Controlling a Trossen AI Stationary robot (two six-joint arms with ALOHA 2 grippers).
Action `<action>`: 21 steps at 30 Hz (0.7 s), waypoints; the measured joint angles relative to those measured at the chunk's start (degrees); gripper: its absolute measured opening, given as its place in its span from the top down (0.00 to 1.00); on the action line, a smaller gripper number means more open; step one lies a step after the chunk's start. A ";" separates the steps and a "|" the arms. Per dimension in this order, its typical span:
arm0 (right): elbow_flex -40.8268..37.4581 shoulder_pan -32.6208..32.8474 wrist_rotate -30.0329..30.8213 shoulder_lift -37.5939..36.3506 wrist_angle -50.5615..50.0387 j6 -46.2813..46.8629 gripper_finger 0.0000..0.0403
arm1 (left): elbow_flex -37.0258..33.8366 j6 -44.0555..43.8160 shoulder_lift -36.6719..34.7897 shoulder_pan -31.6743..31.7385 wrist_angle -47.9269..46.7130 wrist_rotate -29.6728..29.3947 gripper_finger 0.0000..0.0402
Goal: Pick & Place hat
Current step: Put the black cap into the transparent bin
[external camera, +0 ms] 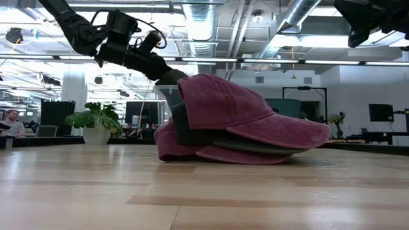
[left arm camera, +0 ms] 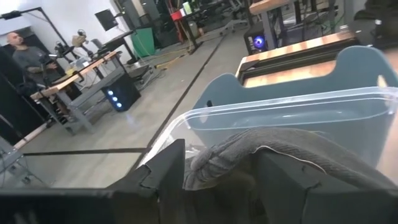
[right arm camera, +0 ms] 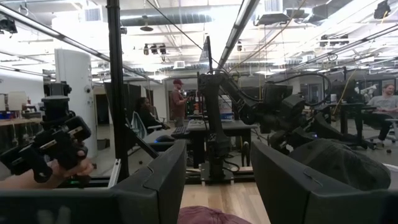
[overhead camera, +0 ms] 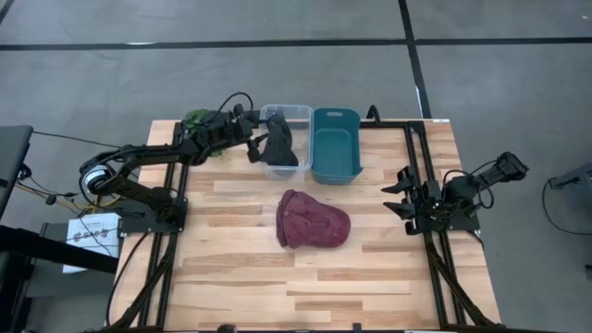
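A dark grey hat (overhead camera: 282, 148) is held by my left gripper (overhead camera: 260, 143) at the near-left corner of the clear plastic bin (overhead camera: 289, 115); the gripper is part open around it. In the left wrist view the grey cloth (left arm camera: 280, 152) spreads out past the fingers toward the clear bin's rim (left arm camera: 292, 106). A maroon hat (overhead camera: 313, 220) lies on its brim at the table's middle; the low view shows a maroon hat (external camera: 223, 105) stacked with a grey brim (external camera: 255, 145) under it. My right gripper (overhead camera: 400, 192) waits open by the table's right edge. My left gripper has a bunched edge of the grey hat (left arm camera: 214, 165) between its two fingers (left arm camera: 165, 177), coming from the table's left, slanting down. The hat is lifted and droops beyond the fingers over the clear bin; whether its lower end touches the bin cannot be told.
A teal bin (overhead camera: 335, 143) stands right of the clear bin at the table's far edge. A green plant (overhead camera: 196, 117) sits at the far left corner. Black frame rails (overhead camera: 421, 176) run along both sides. Bare wood (overhead camera: 277, 287) lies near the pile. People show in the room beyond.
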 joint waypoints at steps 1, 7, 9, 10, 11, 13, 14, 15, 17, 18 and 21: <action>0.00 0.00 0.00 0.00 0.00 0.00 0.58 | 0.00 0.02 0.00 -0.34 -0.04 0.01 0.56; 0.00 0.00 0.00 0.01 -0.45 0.00 0.58 | 0.00 1.53 -0.04 -2.67 -0.93 -3.60 0.56; 0.00 0.00 0.00 0.00 -0.44 0.02 0.58 | 0.00 2.97 -0.14 -3.41 -2.89 -6.91 0.56; 0.00 0.00 0.00 0.00 -0.59 0.02 0.58 | -0.03 3.10 -0.31 -3.72 -3.96 -8.28 0.56; 0.00 0.00 0.00 0.00 -0.84 0.04 0.58 | -0.04 3.02 -0.62 -3.89 -4.73 -9.21 0.56; 0.00 0.00 0.00 0.00 -1.11 0.04 0.58 | -0.04 3.20 -1.78 -4.16 -6.82 -10.28 0.57; 0.00 0.00 0.00 0.01 -1.11 0.04 0.58 | -0.07 3.40 -2.56 -4.16 -8.06 -10.30 0.57; 0.00 0.00 0.00 0.01 -1.15 0.04 0.58 | -0.07 3.57 -3.30 -4.16 -8.72 -10.53 0.57; 0.00 0.00 0.00 0.00 -1.27 0.04 0.58 | -0.07 3.63 -5.50 -4.19 -10.19 -11.60 0.58; 0.00 0.00 0.00 0.00 -1.27 0.04 0.58 | -0.07 3.61 -6.69 -4.31 -10.60 -12.22 0.58; 0.00 0.00 0.00 0.00 -1.27 0.04 0.58 | -0.07 3.45 -10.23 -4.95 -12.51 -14.56 0.59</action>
